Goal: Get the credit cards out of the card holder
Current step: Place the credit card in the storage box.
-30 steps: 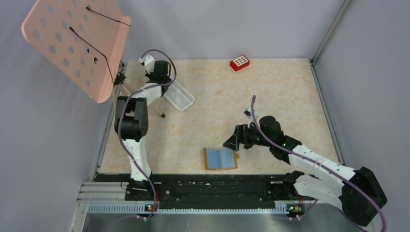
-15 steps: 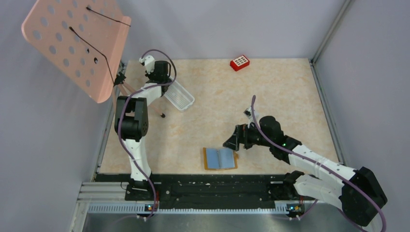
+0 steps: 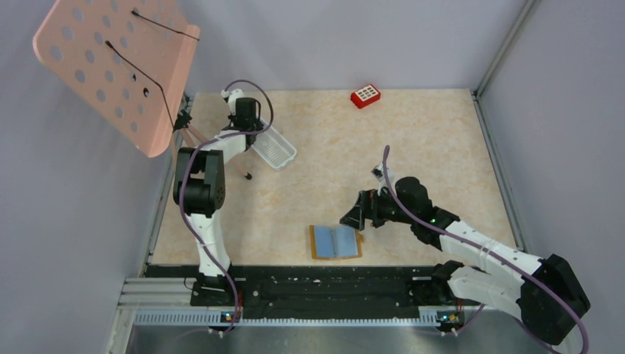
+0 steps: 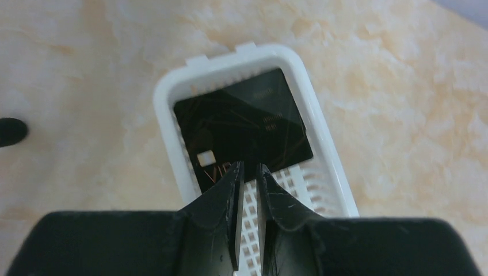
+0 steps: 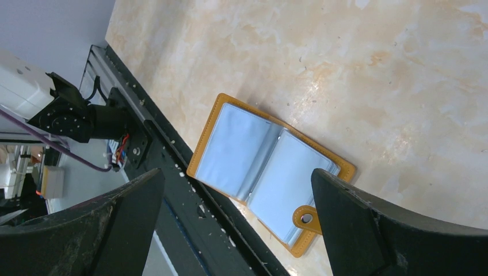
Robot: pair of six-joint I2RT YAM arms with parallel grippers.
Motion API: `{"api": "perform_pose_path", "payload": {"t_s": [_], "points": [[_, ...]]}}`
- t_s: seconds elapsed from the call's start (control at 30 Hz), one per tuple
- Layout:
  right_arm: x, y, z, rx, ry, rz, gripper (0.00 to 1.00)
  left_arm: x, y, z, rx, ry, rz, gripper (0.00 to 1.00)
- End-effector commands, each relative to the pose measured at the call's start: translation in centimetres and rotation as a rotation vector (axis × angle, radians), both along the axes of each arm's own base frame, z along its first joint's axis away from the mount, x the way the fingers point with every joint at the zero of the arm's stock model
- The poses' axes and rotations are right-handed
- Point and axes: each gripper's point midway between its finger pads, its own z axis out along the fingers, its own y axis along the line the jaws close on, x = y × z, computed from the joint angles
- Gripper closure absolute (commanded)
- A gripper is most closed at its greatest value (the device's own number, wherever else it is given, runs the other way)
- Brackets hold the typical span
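Card holder [image 5: 270,172] lies open on surface [image 3: 413,140], near front edge, below wide-open right gripper [image 5: 237,174]. One black credit card [image 4: 241,129] in white tray [image 4: 164,109]; left gripper [image 4: 247,167] above it, barely parted, empty.

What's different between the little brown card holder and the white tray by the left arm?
The card holder is tan with light blue sleeves; the white tray is plain mesh plastic. The card holder lies spread open like a book at the near edge of the table; the white tray sits far back on the left. The white tray holds a black card; the card holder's open sleeves show none. Both rest on the table.
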Motion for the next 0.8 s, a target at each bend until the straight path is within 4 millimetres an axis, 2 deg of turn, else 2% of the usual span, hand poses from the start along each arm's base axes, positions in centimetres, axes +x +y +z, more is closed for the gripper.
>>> {"api": "perform_pose_path", "payload": {"t_s": [0.0, 0.1, 0.33, 0.77], "points": [[1.1, 0.6, 3.6, 0.06, -0.084, -0.009, 0.02, -0.5, -3.4, 2.1, -0.067, -0.036, -0.191, 0.82], [1.0, 0.5, 3.8, 0.063, -0.087, -0.01, 0.02, -0.7, -4.1, 1.1, -0.085, -0.005, -0.226, 0.86], [1.0, 0.3, 4.3, 0.061, -0.099, -0.019, 0.02, -0.2, -4.2, -1.6, -0.089, 0.085, -0.218, 0.89], [1.5, 0.5, 4.2, 0.047, -0.109, -0.011, 0.02, 1.3, -2.5, -2.7, -0.089, 0.153, -0.125, 0.9]]}}
